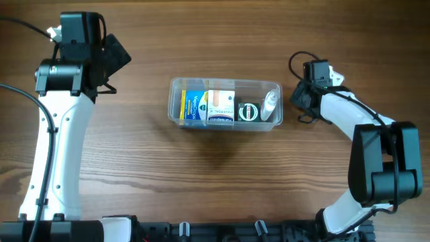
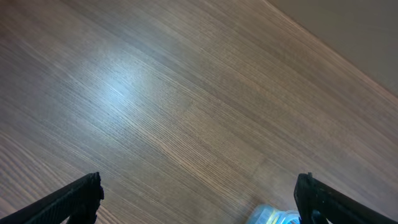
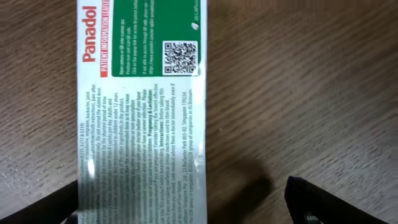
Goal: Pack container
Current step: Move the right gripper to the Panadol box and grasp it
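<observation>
Container (image 1: 175,107) sits just beside right pincer (image 1: 300,95); fingers (image 3: 314,202) spread over Panadol box (image 3: 142,112).

You've got overhead looking straight down on the whole table (image 1: 215,181), container (image 1: 176,91) centred. Left wrist angles across bare wood and catches only the container's edge. Right wrist sits close above a Panadol box (image 3: 140,124).

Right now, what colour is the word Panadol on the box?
Red lettering on the Panadol box, clearest in the right wrist view.
</observation>
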Motion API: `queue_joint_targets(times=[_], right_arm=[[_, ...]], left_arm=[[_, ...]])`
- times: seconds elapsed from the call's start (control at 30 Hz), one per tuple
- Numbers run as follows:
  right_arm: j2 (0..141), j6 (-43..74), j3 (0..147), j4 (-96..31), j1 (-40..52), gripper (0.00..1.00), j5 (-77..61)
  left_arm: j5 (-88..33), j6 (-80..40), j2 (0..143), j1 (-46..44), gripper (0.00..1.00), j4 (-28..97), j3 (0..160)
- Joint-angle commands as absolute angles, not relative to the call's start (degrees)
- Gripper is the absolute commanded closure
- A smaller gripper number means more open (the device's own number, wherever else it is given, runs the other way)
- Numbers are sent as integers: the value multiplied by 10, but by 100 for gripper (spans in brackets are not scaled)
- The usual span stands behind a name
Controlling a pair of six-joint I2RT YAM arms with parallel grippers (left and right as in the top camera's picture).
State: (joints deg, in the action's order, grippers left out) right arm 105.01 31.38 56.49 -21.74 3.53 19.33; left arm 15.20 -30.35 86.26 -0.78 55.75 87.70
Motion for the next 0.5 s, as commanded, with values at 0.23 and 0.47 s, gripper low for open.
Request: queue_joint_targets(times=[0.23, 0.47], right_arm=[[1059, 257, 563, -224, 30, 21, 140], [1059, 272, 563, -225, 30, 32, 135]], left_arm=[[161, -303, 865, -5, 0, 556, 880], [161, -303, 865, -5, 0, 556, 880]])
